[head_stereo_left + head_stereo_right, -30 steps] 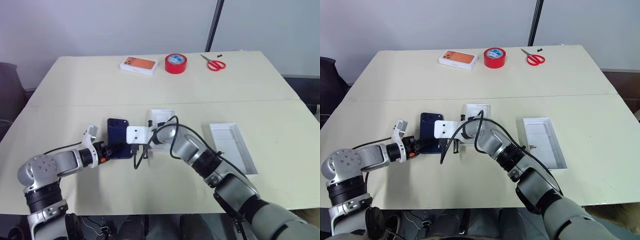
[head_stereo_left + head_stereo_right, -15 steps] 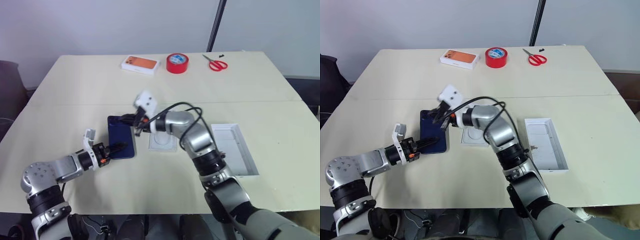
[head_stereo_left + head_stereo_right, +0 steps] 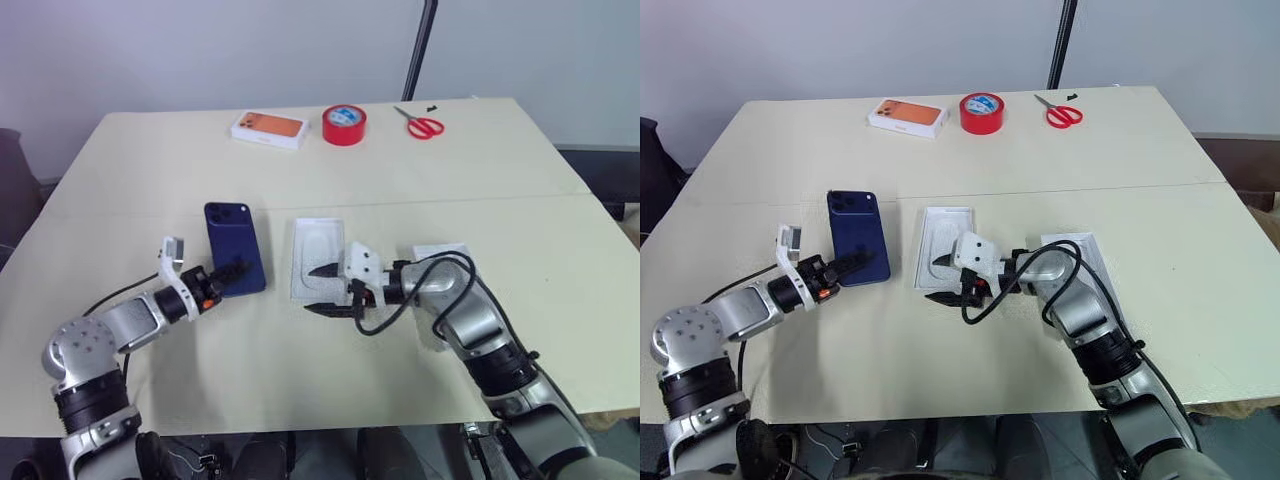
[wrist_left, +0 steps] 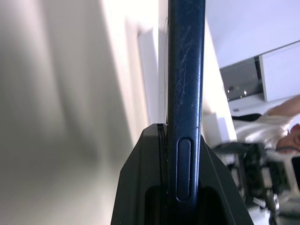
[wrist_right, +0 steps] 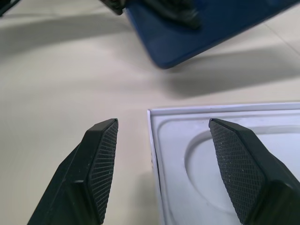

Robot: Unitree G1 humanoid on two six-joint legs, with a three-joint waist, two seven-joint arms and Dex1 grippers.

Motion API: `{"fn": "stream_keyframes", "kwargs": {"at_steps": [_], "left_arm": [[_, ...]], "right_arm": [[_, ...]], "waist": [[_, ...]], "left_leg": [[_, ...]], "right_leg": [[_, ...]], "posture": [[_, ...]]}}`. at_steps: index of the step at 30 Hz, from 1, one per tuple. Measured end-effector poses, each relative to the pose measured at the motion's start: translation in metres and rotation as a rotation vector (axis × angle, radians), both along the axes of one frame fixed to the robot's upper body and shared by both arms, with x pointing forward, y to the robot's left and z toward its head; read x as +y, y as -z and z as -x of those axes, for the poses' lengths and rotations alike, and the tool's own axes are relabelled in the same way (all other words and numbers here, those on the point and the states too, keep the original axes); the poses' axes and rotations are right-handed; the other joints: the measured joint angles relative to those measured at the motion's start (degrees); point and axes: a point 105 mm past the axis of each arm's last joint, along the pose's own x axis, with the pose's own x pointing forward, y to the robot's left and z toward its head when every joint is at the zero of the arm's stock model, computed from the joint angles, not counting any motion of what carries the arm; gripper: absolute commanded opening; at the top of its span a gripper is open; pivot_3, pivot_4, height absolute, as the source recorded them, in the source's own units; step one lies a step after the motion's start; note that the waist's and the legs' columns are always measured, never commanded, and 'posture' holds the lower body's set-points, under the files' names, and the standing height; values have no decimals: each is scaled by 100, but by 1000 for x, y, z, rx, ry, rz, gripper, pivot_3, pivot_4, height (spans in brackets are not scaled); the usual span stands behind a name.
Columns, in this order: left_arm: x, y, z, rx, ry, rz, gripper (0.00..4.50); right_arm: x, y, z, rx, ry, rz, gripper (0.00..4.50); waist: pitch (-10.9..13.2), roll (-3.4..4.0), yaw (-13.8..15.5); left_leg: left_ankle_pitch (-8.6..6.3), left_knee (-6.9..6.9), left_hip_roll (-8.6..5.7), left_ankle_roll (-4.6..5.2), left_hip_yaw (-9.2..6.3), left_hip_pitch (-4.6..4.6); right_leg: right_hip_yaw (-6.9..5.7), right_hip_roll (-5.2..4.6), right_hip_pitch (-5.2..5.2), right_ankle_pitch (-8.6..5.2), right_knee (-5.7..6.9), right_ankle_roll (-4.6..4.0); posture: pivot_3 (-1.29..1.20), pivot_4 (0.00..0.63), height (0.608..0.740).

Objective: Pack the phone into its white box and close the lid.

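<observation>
L tool (image 3: 238, 270) grips the phone (image 3: 235, 249) by its near end; R tool (image 3: 322, 290) gapes empty by the moulded insert (image 3: 318, 258). Step: phone pickup; next, prob. carry it to the white box (image 3: 452, 252).

Glossy navy phone (image 3: 235, 262); matt white moulded insert (image 3: 318, 258); cross-hatched tool pads (image 5: 104, 161).

I stand at a broad cream table (image 3: 150, 160), its top split by a thin seam running side to side across the middle. Behind it rises a plain pale grey wall (image 3: 200, 50), evenly lit, with a dark slanted pole (image 3: 415, 45) leaning up from the table's far edge. A dark shape (image 3: 15, 170) sits off the table's left side, and another dark piece of furniture (image 3: 600, 170) shows past the right edge.
</observation>
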Motion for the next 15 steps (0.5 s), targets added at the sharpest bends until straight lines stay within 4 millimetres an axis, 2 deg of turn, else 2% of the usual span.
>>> {"fn": "stream_keyframes", "kwargs": {"at_steps": [4,5,6,9,15], "left_arm": [[-5,-2,-3,3,19,50,118],[-6,-2,-3,1,23,58,118],[-8,-2,-3,2,26,64,118],[-13,0,-3,13,37,67,118],[-20,-6,-7,2,51,78,118]], "right_arm": [[-1,9,2,-59,-2,6,3217],[-1,12,3,-64,-6,10,2691],[0,13,2,-76,-6,16,2405],[-3,19,-3,-118,12,48,896],[-6,26,-6,-133,29,70,896]], "waist": [[2,-6,103],[3,-7,110],[3,-7,109],[2,-8,106],[2,-8,84]], "left_leg": [[0,4,-3,0,-5,-3],[0,4,-4,0,-4,-4],[0,5,-5,1,-4,-4],[0,5,-3,0,-5,-4],[0,6,-2,0,-4,-4]], "right_leg": [[-1,-3,3,0,-5,0],[-1,-3,3,0,-6,0],[-1,-4,4,0,-6,0],[-2,-2,4,1,-4,1],[-2,-1,4,0,-4,1]], "posture": [[0,150,740],[0,150,740],[0,150,740],[0,150,740],[0,150,740]]}}
